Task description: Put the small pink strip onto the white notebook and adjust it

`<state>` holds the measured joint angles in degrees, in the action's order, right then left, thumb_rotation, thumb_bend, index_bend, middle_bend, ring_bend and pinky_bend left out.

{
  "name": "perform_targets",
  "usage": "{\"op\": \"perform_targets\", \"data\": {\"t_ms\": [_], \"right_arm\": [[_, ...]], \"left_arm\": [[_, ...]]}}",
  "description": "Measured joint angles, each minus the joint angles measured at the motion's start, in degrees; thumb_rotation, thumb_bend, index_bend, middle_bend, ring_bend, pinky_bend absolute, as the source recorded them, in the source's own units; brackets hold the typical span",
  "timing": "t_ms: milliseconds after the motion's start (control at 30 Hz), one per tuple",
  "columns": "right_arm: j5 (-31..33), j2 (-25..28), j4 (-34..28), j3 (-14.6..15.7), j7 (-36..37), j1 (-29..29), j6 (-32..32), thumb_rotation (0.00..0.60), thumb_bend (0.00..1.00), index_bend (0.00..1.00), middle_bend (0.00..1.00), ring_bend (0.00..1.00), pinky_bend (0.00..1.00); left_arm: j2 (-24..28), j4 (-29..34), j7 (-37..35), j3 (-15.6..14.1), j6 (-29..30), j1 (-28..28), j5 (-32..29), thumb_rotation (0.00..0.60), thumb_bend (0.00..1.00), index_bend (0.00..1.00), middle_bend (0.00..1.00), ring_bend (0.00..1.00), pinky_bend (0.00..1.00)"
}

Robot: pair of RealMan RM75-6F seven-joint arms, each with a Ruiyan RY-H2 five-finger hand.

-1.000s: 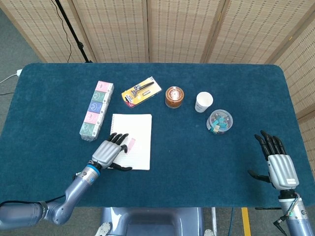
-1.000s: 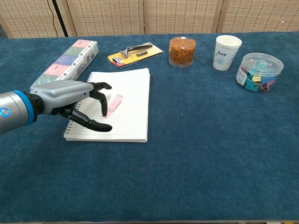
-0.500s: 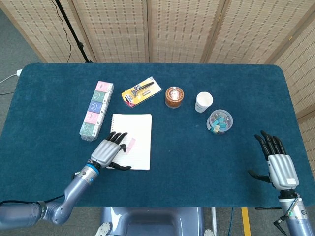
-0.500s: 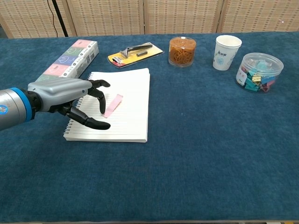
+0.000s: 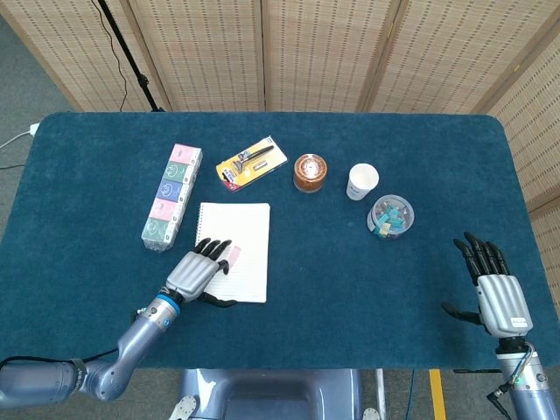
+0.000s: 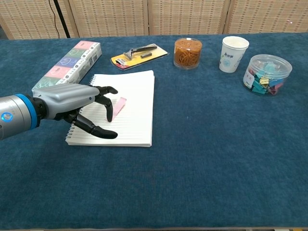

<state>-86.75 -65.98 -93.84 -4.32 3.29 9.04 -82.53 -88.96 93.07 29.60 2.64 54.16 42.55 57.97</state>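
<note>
The white spiral notebook (image 5: 249, 229) (image 6: 137, 120) lies left of the table's middle. A small pink strip (image 5: 234, 255) (image 6: 120, 104) rests flat on its page, slanted. My left hand (image 5: 194, 273) (image 6: 72, 102) hovers over the notebook's left part, fingers spread and bent down. Its fingertips (image 6: 109, 113) cover the strip's lower end, and whether they touch it I cannot tell. The thumb lies apart, low over the page. Nothing is gripped. My right hand (image 5: 494, 293) stays far right near the table's front edge, fingers spread and holding nothing; the chest view does not show it.
A long box with coloured panels (image 5: 171, 195) (image 6: 69, 61) lies just left of the notebook. To the right of the box are a yellow razor pack (image 5: 251, 162) (image 6: 139, 53), a jar of rubber bands (image 6: 187, 52), a paper cup (image 6: 234, 47) and a tub of clips (image 6: 267, 73).
My left hand has shifted slightly toward the strip, so its fingertips now cover more of the strip's lower end. The strip and the right hand have not moved.
</note>
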Motion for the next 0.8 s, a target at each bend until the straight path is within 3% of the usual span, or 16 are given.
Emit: {"op": "perform_targets", "data": {"t_ms": [800], "right_arm": [[-0.1, 0.2, -0.3, 0.0, 0.0, -0.1, 0.2, 0.6, 0.0, 0.0, 0.0, 0.0, 0.0]], "left_arm": [[-0.1, -0.5, -1.3, 0.0, -0.7, 0.2, 0.0, 0.178, 0.0, 0.41, 0.0, 0.0, 0.0]]}}
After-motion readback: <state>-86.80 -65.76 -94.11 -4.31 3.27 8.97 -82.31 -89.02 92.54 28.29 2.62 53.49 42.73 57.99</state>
